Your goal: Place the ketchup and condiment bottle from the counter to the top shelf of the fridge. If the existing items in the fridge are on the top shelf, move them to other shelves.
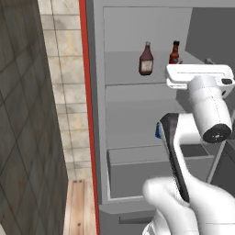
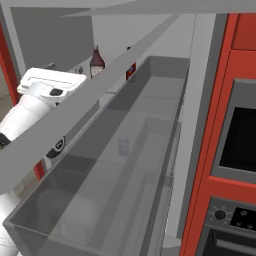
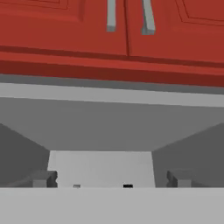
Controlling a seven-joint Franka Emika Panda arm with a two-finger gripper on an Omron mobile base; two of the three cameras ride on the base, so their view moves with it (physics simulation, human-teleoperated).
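Hovering with wide, empty fingers [image 3: 43, 178], we see the ketchup [image 1: 146, 58] and condiment bottle [image 1: 174, 53] upright on the top shelf [image 1: 124, 78], beyond them.

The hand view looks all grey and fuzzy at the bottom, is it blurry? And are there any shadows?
Hand view: soft, low detail, open gripper tips fuzzy. Left base view: even light, no glare, ketchup label unreadable. Right base view: fridge door bin up close and smeared.

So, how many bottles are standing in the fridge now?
2, both on the top shelf: the ketchup at left, the condiment bottle beside it at right, partly hidden by the arm. Others may be hidden.
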